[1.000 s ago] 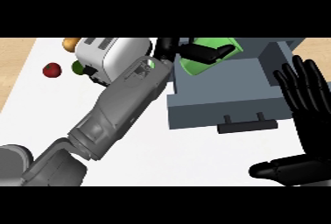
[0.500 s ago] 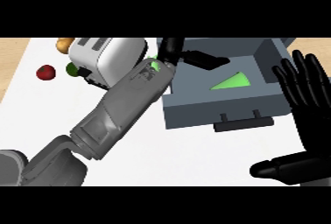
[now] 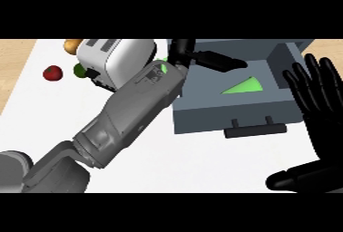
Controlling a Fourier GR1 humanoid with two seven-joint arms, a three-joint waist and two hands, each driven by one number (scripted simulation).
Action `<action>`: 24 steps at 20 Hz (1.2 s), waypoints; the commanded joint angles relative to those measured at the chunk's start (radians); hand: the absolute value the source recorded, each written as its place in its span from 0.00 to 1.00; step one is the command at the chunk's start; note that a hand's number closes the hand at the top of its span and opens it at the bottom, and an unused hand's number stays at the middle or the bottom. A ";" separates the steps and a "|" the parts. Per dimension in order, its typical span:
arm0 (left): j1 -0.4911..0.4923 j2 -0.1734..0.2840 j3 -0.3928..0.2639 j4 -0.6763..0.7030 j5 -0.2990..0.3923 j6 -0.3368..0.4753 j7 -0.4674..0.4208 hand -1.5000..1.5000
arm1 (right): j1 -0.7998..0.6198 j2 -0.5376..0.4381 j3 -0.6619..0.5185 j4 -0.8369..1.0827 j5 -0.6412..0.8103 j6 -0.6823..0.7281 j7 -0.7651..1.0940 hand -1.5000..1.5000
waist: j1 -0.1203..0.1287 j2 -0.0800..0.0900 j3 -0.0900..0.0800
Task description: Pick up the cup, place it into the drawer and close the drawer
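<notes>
Light: even and bright across the white counter [image 3: 201, 163], with no single source to be made out.
Shadows: faint; the drawer's inside is dimmer than the counter.
Glare: a soft pale sheen on the toaster [image 3: 117, 56] and along the left forearm [image 3: 127, 118].
Black hands: almost flat black, little shading.

The green cup [image 3: 245, 86] lies inside the open grey drawer [image 3: 231, 115], only partly visible.
</notes>
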 commanded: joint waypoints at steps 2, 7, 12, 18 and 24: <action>0.038 0.000 0.036 -0.085 0.055 -0.035 -0.076 0.00 | 0.045 -0.031 -0.056 -0.071 -0.083 0.014 0.045 0.00 | 0.048 -0.016 -0.001; 0.054 0.034 0.124 -0.071 0.055 -0.079 -0.057 0.00 | 0.116 -0.077 -0.072 -0.060 -0.099 0.119 -0.018 1.00 | 0.073 -0.018 -0.001; 0.173 0.115 0.133 -0.249 0.071 -0.048 -0.006 0.00 | 0.100 -0.149 -0.003 -0.140 0.043 0.138 0.042 1.00 | 0.108 -0.031 -0.002; 0.393 0.259 0.143 -0.488 0.092 -0.064 0.065 0.00 | 0.167 -0.156 0.045 -0.110 0.202 0.170 -0.022 1.00 | 0.129 -0.032 -0.002; 0.612 0.405 0.172 -0.732 0.086 -0.066 0.122 0.00 | 0.097 -0.179 0.062 -0.084 0.248 0.155 0.063 1.00 | 0.112 -0.025 -0.002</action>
